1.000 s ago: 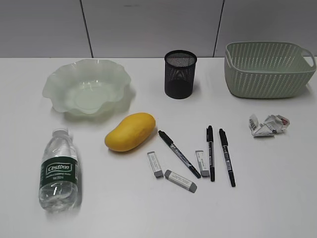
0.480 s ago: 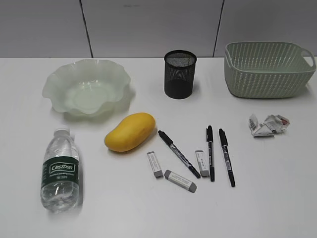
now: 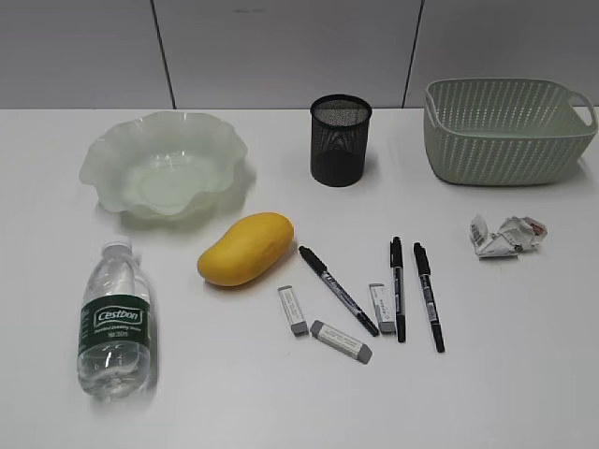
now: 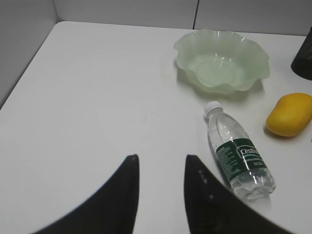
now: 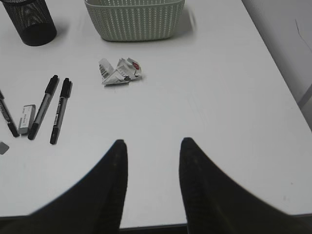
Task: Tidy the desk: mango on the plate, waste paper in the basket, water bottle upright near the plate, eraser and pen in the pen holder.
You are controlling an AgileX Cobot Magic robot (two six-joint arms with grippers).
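- The desk (image 3: 524, 393) is a plain white tabletop set against pale grey wall panels.
- At far left, the left gripper (image 4: 161, 163) hangs above bare desk, its jaws parted with nothing between them.
- The plate (image 3: 165, 165) sits at the back left, nothing in it.
- In front of it the water bottle (image 3: 114, 320) lies on its side, cap toward the plate.
- The mango (image 3: 245, 248) rests on the desk just right of the plate, not on it.
- Three erasers (image 3: 293, 310) and three pens (image 3: 338, 290) lie loose mid-desk, one eraser touching a pen.
- The pen holder (image 3: 340, 139) stands upright behind them.
- The waste paper (image 3: 506, 235) lies on the desk in front of the basket (image 3: 505, 129).
- The right gripper (image 5: 150, 146) hovers near the desk's front edge, jaws apart, grasping nothing.
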